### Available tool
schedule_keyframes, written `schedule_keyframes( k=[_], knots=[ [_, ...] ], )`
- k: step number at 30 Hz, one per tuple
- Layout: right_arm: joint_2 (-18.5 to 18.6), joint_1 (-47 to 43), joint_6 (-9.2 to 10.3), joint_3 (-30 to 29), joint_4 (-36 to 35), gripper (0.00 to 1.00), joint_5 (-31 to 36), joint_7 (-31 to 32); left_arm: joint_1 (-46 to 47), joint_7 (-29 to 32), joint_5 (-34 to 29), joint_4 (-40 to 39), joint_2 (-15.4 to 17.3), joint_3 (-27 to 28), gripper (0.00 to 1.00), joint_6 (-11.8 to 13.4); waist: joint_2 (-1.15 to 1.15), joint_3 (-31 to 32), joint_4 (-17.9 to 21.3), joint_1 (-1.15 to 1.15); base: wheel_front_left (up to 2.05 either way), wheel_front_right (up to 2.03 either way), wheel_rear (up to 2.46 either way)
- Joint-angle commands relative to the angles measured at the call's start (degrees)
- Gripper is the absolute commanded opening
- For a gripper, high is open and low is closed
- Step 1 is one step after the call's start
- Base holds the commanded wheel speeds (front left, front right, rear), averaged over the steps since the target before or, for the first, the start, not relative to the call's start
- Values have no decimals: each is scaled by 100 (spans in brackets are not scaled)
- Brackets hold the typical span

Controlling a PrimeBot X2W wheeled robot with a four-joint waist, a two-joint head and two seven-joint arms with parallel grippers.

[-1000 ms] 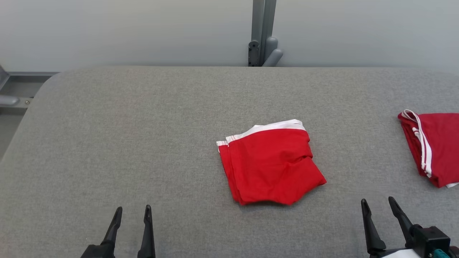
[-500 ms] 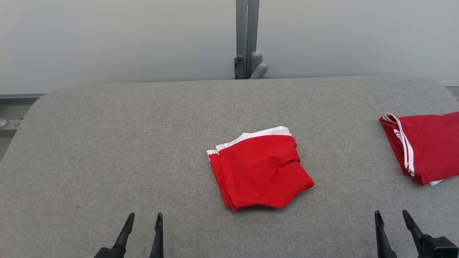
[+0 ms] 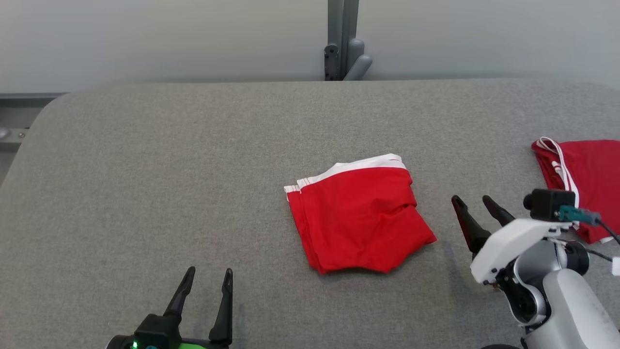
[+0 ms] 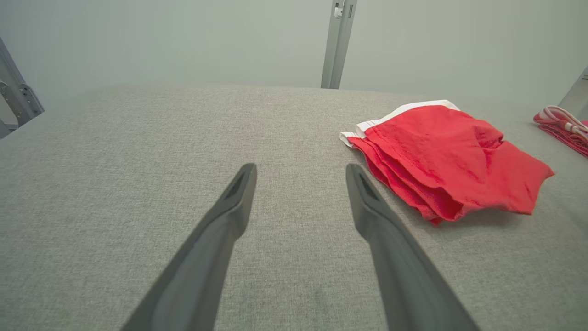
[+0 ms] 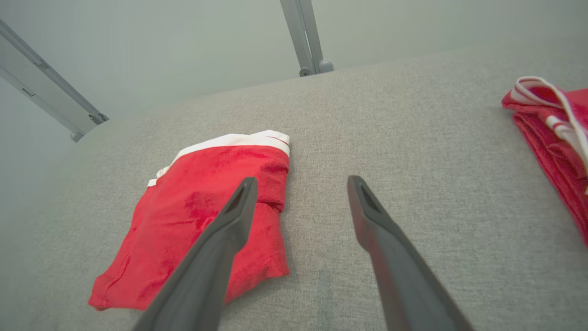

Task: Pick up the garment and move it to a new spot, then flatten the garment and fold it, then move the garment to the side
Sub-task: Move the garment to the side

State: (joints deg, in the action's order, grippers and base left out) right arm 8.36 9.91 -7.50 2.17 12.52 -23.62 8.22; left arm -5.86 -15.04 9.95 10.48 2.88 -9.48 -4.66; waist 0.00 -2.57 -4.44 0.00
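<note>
You had the garment (image 3: 361, 218) lying folded mid-table (image 3: 145, 169), so by its look only the move to the side was left. Your left gripper (image 3: 209, 269) near the front edge and right gripper (image 3: 471, 198) just beside the garment both stood wide open, holding nothing. You had broad bare cloth leftward, while a second red pile (image 3: 591, 174) crowded the right edge.

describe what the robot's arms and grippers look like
Both the left gripper and right gripper have two long, dark fingers tapering to points, each with a recessed slot near the tip. The left one's black base carries a green light. The right arm has a white wrist shell, grey joints, a black camera block and a teal connector with a dark cable.
</note>
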Motion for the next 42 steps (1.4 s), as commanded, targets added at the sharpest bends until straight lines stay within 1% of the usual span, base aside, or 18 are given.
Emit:
schedule_keyframes(
  k=[1, 4, 5, 7, 11, 13, 17, 20, 21, 22, 23, 25, 28, 32, 37, 40, 42],
  knots=[
    [0, 177, 4, 40, 119, 100, -203, 287, 108, -16, -26, 28, 8, -26, 100, -26, 0, -283, -209, 0, 0, 0, 0],
    [110, 630, 2, 204, 491, 100, -575, 999, 285, -16, 0, 73, 8, -84, 100, -37, 0, -402, -399, 0, 0, 0, 0],
    [182, 855, 2, 267, 805, 100, -694, 1285, 387, -16, 31, 100, 7, -131, 100, -35, 0, -449, -554, 0, 0, 0, 0],
    [161, 1062, 1, 272, 1110, 100, -852, 1531, 474, -16, 65, 114, 8, -178, 100, -8, 0, -506, -691, 0, 0, 0, 0],
    [135, 1406, 2, 283, 1572, 100, -1338, 1930, 610, -16, 116, 133, 8, -273, 100, 7, 0, -607, -896, 0, 0, 0, 0],
    [170, 1557, 1, 279, 1780, 100, -1416, 2041, 633, -16, 145, 130, 8, -283, 100, 34, 0, -652, -950, 0, 0, 0, 0],
    [102, 1768, 1, 272, 2185, 100, -1554, 2260, 620, -16, 187, 81, 7, -264, 100, 103, 0, -712, -931, 0, 0, 0, 0],
    [50, 1775, 1, 348, 2323, 100, -1638, 2409, 588, -16, 206, 67, 7, -252, 100, 113, 0, -733, -865, 0, 0, 0, 0],
    [47, 1762, 2, 403, 2338, 55, -1678, 2446, 580, -16, 206, 67, 7, -255, 100, 110, 0, -742, -819, 0, 0, 0, 0],
    [63, 1756, 1, 458, 2285, 15, -1706, 2368, 576, -16, 198, 65, 7, -250, 100, 106, 0, -749, -763, 0, 0, 0, 0],
    [87, 1769, 1, 454, 2216, 0, -1767, 2226, 581, -16, 180, 61, 7, -237, 100, 101, 0, -762, -696, 0, 0, 0, 0],
    [111, 1814, 1, 435, 2195, 0, -1908, 2096, 586, -16, 124, 46, 9, -181, 100, 98, 0, -783, -501, 0, 0, 0, 0],
    [214, 1940, 3, 542, 2144, 0, -2061, 2117, 634, -16, 52, 7, 7, -97, 100, 55, 0, -811, -164, 0, 0, 0, 0],
    [448, 2053, 2, 730, 1935, 0, -2121, 2111, 684, -16, -11, -56, 8, 33, 100, 20, 0, -833, 373, 0, 0, 0, 0],
    [977, 2333, 1, 891, 1603, 0, -1897, 2070, 777, -16, -72, -181, 9, 100, 100, -41, 0, -949, 1048, 0, 0, 0, 0],
    [1269, 2578, 1, 868, 1408, 0, -1789, 2135, 854, -16, -115, -188, 10, 52, 100, -85, 0, -1035, 1314, 0, 0, 0, 0],
    [1468, 2740, 1, 839, 1240, 0, -1730, 2236, 934, -16, -137, -174, 11, 15, 100, -111, 0, -1105, 1410, 0, 0, 0, 0]
  ],
)
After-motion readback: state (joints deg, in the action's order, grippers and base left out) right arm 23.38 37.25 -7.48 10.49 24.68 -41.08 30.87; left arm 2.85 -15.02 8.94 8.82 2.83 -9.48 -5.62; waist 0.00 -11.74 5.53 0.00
